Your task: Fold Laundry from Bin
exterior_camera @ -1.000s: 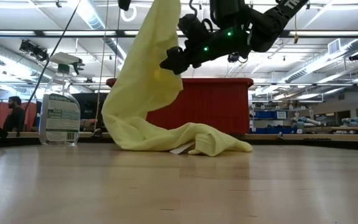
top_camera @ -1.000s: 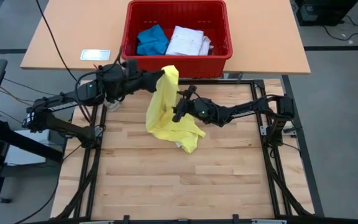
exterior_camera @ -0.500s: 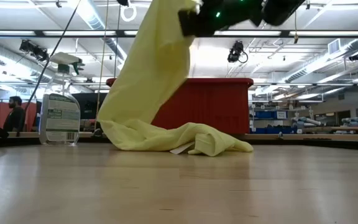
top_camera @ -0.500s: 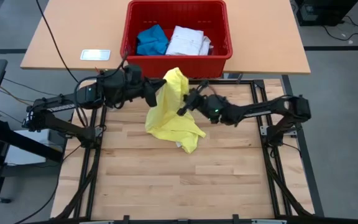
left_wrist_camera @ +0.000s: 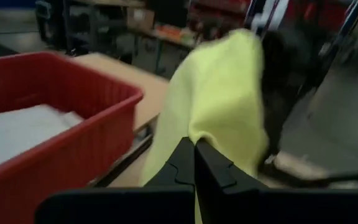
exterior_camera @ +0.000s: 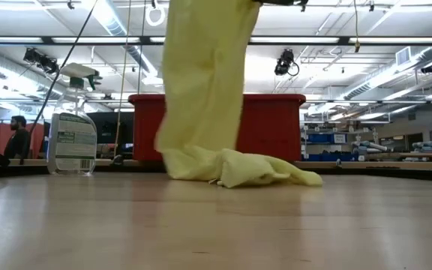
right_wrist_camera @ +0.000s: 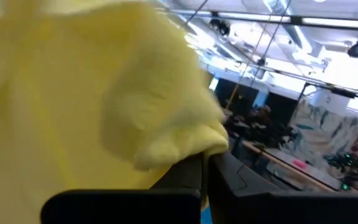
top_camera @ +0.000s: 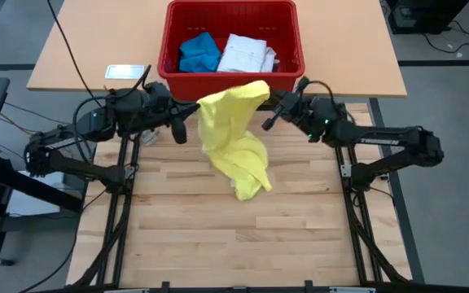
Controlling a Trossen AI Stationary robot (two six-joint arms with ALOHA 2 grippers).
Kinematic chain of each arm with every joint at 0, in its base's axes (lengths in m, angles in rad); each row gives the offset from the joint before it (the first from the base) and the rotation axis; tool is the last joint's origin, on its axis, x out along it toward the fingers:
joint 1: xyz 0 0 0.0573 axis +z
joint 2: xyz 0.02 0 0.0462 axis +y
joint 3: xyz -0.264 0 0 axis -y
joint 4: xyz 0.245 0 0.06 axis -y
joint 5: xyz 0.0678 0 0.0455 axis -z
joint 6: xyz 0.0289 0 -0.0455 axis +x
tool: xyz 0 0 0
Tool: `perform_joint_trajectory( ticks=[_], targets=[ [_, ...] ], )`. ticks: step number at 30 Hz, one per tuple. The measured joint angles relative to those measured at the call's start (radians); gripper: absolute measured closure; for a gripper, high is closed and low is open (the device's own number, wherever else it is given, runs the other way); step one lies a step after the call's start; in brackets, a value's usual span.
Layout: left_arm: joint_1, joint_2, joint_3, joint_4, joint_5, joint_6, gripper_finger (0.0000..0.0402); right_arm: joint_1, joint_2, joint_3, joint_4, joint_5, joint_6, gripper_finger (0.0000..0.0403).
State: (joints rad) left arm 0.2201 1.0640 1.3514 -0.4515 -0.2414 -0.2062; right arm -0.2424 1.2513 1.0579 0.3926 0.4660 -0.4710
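— Hands first: where are they, and what are they doing?

— Both sit above the wooden table, in front of the red bin (top_camera: 231, 80). Left hand (top_camera: 182, 129) is clenched on one edge of the yellow T-shirt (top_camera: 233, 140); its wrist view shows 2 dark fingers (left_wrist_camera: 180, 163) pressed together with yellow cloth pinched between them. Right hand (top_camera: 270, 119) is clamped on the shirt's upper corner, fingers (right_wrist_camera: 225, 169) closed under a bunched fold.

— And the shirt itself?

— Lifted between the 2 hands, hanging down as a tall yellow column in the low view, with its lower part piled on the table (top_camera: 186, 220) just in front of the bin.

— What is in the bin?

— A blue piece (top_camera: 199, 52) on one side and a white shirt (top_camera: 246, 54) beside it, touching. The bin stands on the tan table (top_camera: 88, 49) behind the wooden one.

— Anything else?

— A spray bottle (exterior_camera: 73, 136) with a white label stands off to the side in the low view, well apart from the shirt
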Motion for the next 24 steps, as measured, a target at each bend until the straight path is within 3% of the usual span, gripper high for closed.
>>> perform_joint_trajectory(
  ticks=[6,13,19,24],
  targets=[
    [0.081,-0.029,0.029,-0.055,0.058,-0.012,0.0401,-0.065,0.029,0.161,-0.201,-0.105,-0.001,0.0393],
    [0.127,-0.011,0.27,-0.211,0.057,0.067,0.0401,-0.102,0.088,0.428,-0.398,-0.185,-0.003,0.0393],
    [0.104,0.026,0.458,-0.373,0.057,0.069,0.0401,-0.102,0.103,0.59,-0.559,-0.214,0.007,0.0393],
    [0.066,0.033,0.494,-0.383,0.048,0.064,0.0401,-0.08,0.102,0.64,-0.62,-0.232,0.008,0.0393]
  ],
)
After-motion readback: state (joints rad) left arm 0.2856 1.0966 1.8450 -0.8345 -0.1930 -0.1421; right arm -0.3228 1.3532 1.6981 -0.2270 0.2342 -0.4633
